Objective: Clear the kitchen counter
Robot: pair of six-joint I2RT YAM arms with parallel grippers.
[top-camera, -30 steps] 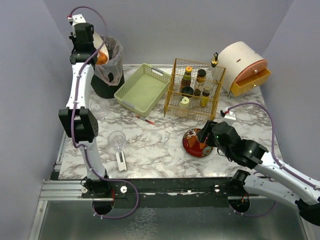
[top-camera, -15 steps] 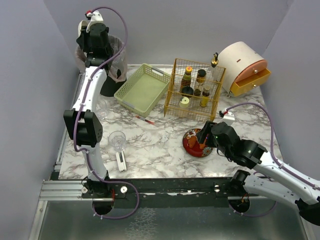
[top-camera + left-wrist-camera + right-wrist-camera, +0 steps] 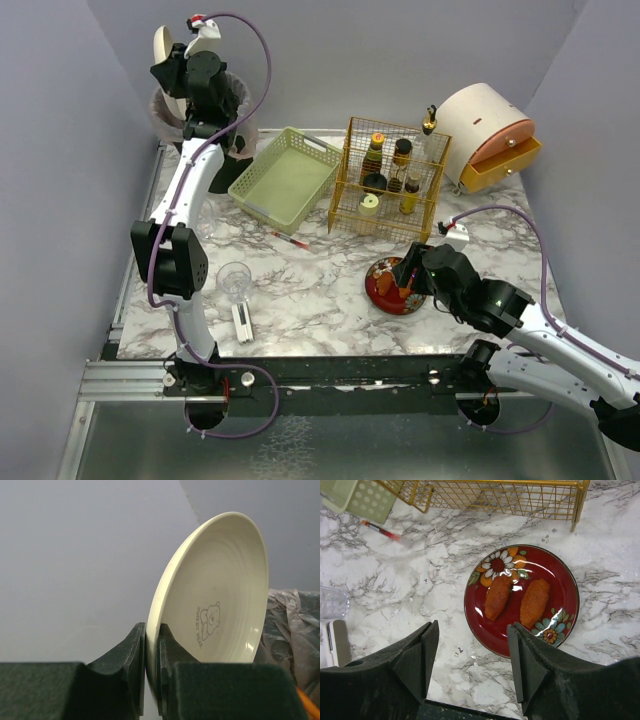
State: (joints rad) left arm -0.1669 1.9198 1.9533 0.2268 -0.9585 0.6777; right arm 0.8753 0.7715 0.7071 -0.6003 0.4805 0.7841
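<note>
The marble kitchen counter (image 3: 330,290) holds several items. My left gripper (image 3: 185,72) is raised at the far left, above the lined bin (image 3: 236,105). It is shut on the rim of a cream plate (image 3: 163,45). In the left wrist view the plate (image 3: 215,595) stands on edge and looks empty, with a bear print, and my left gripper (image 3: 152,645) clamps its rim. My right gripper (image 3: 410,275) hangs open above the near edge of a red flowered plate (image 3: 385,292). In the right wrist view this gripper (image 3: 472,655) is empty, and the red plate (image 3: 565,595) carries two fried pieces (image 3: 497,597).
A pale green tray (image 3: 248,195), a yellow wire rack of bottles (image 3: 390,180) and a round box with an open drawer (image 3: 490,135) stand at the back. A glass (image 3: 235,280), a white flat object (image 3: 242,322) and a red pen (image 3: 290,240) lie at the left.
My left arm has lifted the cream plate from a tilt over the bin, higher, so it now stands on edge. The right arm has not moved.
</note>
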